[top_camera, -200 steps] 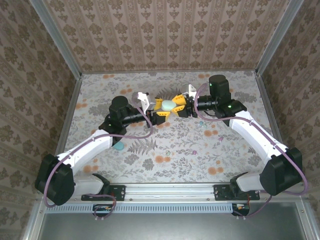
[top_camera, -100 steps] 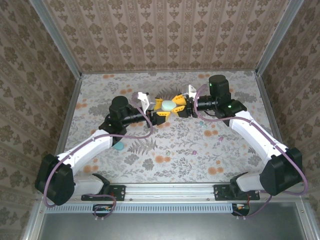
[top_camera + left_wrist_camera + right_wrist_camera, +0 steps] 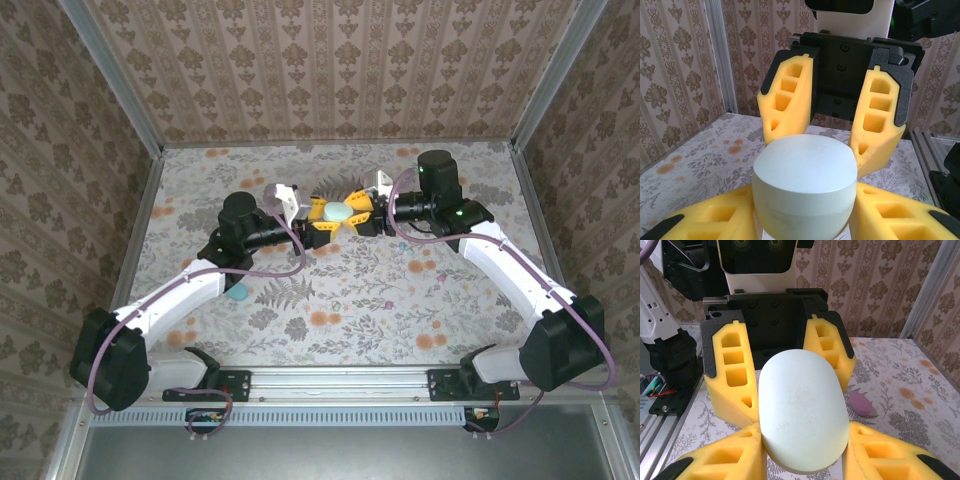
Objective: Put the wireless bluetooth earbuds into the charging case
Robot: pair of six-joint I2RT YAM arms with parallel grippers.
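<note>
- Here we show the left gripper (image 3: 322, 222) and the right gripper (image 3: 356, 217) facing each other, tip to tip, over the far middle of the table (image 3: 350, 300).
- Between them sits the case (image 3: 337, 211), pale mint, rounded and closed.
- In the left wrist view, we see the left gripper's yellow fingers (image 3: 710, 222) pressed to the case's lower sides, clamping it.
- In the right wrist view, the right gripper's own fingers (image 3: 890, 455) likewise grip the case from both sides.
- A small pink oval (image 3: 860, 404) lies on the table beyond the case, and a teal piece (image 3: 237, 292) lies beside the left arm (image 3: 180, 295).
</note>
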